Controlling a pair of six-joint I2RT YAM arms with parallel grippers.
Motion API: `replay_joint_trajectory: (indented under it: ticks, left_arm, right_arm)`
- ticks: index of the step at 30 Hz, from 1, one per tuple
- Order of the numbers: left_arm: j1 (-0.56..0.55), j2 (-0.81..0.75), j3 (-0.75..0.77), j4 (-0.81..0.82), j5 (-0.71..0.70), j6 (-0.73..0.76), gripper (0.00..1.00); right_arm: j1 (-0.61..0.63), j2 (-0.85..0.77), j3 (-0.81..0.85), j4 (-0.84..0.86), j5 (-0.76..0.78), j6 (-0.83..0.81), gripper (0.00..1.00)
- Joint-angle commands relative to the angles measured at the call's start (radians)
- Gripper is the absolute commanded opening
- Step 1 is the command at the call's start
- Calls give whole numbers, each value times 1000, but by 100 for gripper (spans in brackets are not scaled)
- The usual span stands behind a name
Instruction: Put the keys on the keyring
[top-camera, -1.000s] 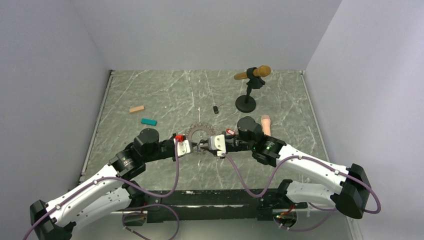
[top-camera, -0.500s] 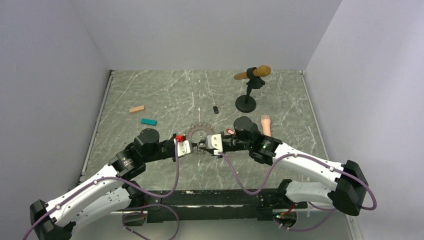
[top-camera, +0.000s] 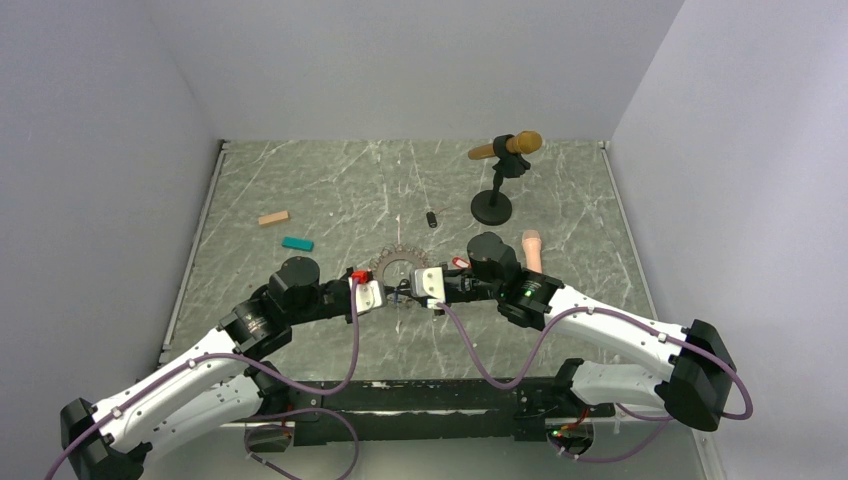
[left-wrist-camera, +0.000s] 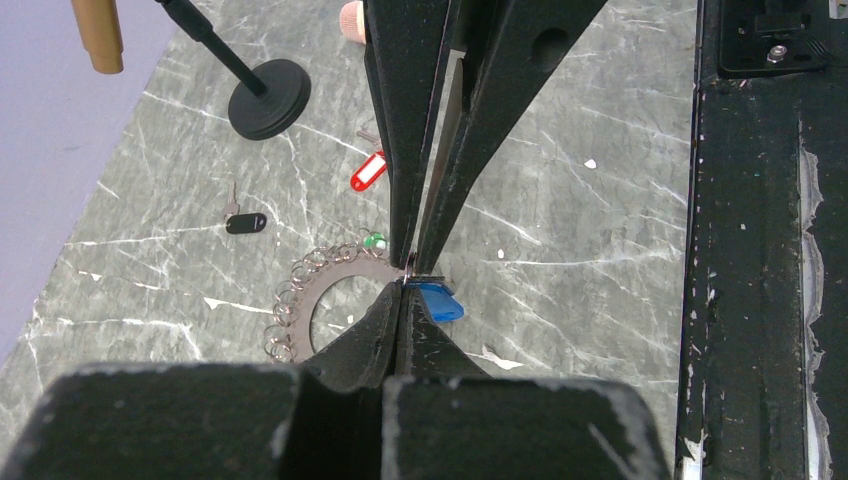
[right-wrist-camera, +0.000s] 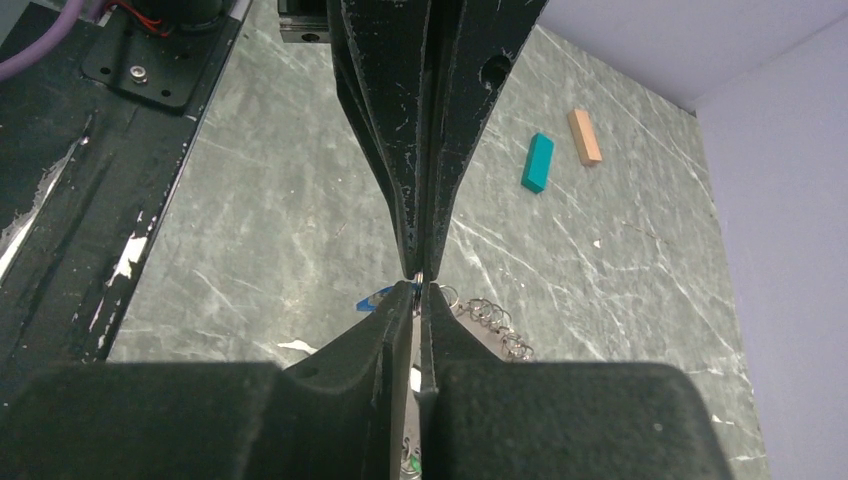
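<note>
Now left claw (left-wrist-camera: 402, 292) and right claw (right-wrist-camera: 418, 283), both closed, meet at the blue key.

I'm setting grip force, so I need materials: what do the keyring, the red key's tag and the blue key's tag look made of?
Keyring: metal, dull grey-brown, with small wire loops that glint. Red key: tag looks like glossy plastic, by its bright colour and pale label window. Blue key: tag probably plastic too, smooth and evenly coloured, though partly hidden.
</note>
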Motion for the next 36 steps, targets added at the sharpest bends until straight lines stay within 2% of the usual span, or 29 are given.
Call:
replay_joint_trajectory:
  ticks: [1,6,9,13,15,19,21,24,31,36]
  left_arm:
    - [-5,2,49,11,9,3,0]
    - [-4,1,51,12,6,-1,0]
    - [-4,-8,53,15,-6,-9,3]
    - [23,-70,32,49,-10,-53,37]
    - [69,-132,-5,110,14,-80,49]
    - [167,-265,-94,280,83,-145,60]
    - [197,-300,-126,327,109,-161,61]
    - [216,-305,-137,359,162,-180,57]
    - [272,-202,-131,500,378,-323,42]
    - [310,-120,-123,601,521,-423,40]
  right_arm:
    - [5,4,30,61,-31,9,9]
    - [6,6,31,52,-40,5,0]
    - [5,6,32,38,-41,5,0]
    - [3,-17,25,40,-27,39,0]
    - [-5,-43,4,68,-27,70,0]
    - [-36,-114,-53,164,-43,166,0]
    - [-44,-149,-81,210,-41,203,0]
    - [-46,-203,-127,297,-19,256,0]
    - [-45,-260,-254,537,12,389,0]
    - [-42,-250,-288,593,19,416,0]
